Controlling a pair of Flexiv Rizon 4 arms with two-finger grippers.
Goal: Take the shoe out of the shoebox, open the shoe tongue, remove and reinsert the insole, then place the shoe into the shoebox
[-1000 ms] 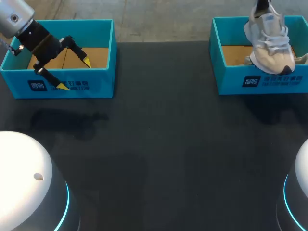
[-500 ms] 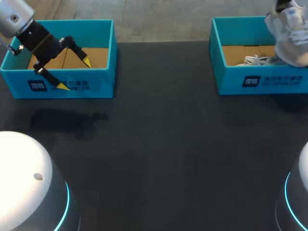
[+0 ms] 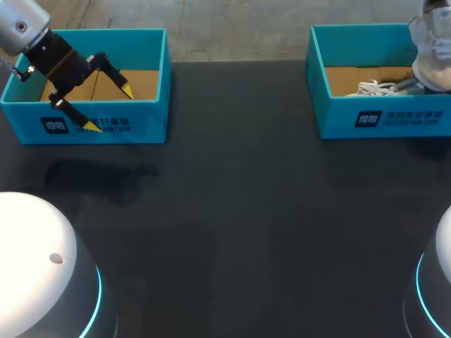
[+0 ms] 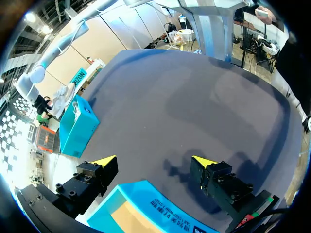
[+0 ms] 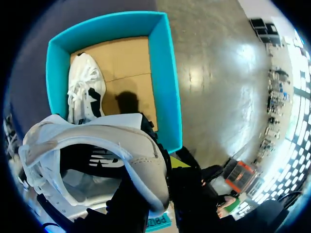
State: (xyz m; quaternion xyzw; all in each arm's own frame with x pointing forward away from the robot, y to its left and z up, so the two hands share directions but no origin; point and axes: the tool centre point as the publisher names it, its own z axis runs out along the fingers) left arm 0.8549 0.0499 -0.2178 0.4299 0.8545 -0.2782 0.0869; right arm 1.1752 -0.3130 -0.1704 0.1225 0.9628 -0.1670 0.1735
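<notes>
A white shoe (image 3: 432,44) hangs above the right end of the right teal shoebox (image 3: 338,116), at the edge of the head view. In the right wrist view my right gripper (image 5: 163,171) is shut on the heel collar of this shoe (image 5: 104,145). A second white shoe (image 5: 85,92) lies in the shoebox (image 5: 163,73) below, its laces (image 3: 371,88) showing. My left gripper (image 3: 109,108) is open with nothing in it over the front wall of the left teal shoebox (image 3: 144,42). Its yellow fingertips (image 4: 105,160) stand wide apart above that box's rim (image 4: 146,191).
The dark table top (image 3: 232,197) stretches between the two boxes. The white domes of my arm bases (image 3: 42,267) sit at the near corners. The left shoebox shows only its cardboard floor (image 3: 144,81).
My right gripper has carried the white shoe to the right, from over the box's middle to the view's edge. The left arm has not moved.
</notes>
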